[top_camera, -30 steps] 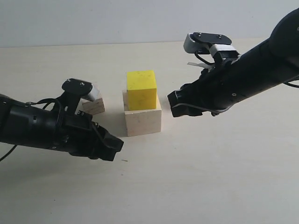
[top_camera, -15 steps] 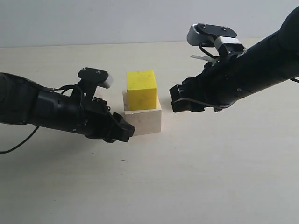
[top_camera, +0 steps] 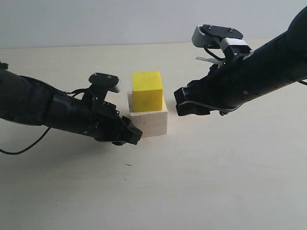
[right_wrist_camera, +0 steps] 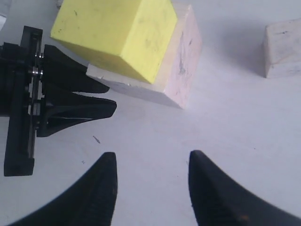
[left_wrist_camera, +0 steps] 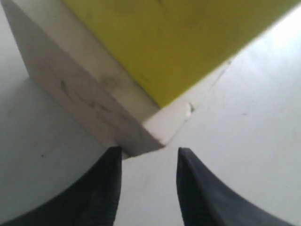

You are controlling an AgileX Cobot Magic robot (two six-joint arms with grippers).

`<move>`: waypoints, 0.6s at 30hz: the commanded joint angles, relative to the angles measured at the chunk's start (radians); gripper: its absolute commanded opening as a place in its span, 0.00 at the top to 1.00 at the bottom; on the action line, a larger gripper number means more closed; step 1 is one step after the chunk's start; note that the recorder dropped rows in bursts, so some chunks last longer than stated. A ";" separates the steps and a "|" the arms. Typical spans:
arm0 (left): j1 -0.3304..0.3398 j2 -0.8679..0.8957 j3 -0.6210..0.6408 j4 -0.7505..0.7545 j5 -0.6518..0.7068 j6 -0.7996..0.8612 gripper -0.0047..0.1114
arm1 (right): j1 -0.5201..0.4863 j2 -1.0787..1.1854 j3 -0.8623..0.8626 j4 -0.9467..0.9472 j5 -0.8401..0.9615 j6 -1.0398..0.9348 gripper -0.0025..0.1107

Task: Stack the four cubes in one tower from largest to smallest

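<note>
On the table (top_camera: 206, 191), somewhat toward its far edge, the pale wood cube (top_camera: 151, 125) stands flat, and the yellow cube (top_camera: 147, 91) sits on top of it. A narrow strip of the pale top is bare around the yellow one. The left gripper (top_camera: 133, 136) is low, just above the table, at the near left corner of the pale wood cube. In the left wrist view its jaws stand apart and hold nothing; the corner of the cube points into the gap between their tips, and one tip is right at the wood, but I cannot tell if it touches. The right gripper (top_camera: 183, 108) hangs in the air just beside the right side of the stack, apart from both cubes. Its jaws are also apart, with only bare table between them in the right wrist view. That view shows a smaller wooden cube (right_wrist_camera: 282, 47) alone on the table, well apart from the stack; I cannot tell its grain.
</note>
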 commanded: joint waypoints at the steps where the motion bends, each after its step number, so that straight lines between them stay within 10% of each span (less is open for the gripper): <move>1: -0.005 -0.002 -0.022 -0.008 -0.033 0.002 0.63 | -0.004 -0.009 -0.004 -0.005 0.005 0.001 0.57; 18: -0.005 -0.002 -0.061 -0.008 -0.086 0.002 0.63 | -0.004 -0.009 -0.004 -0.005 0.019 0.001 0.57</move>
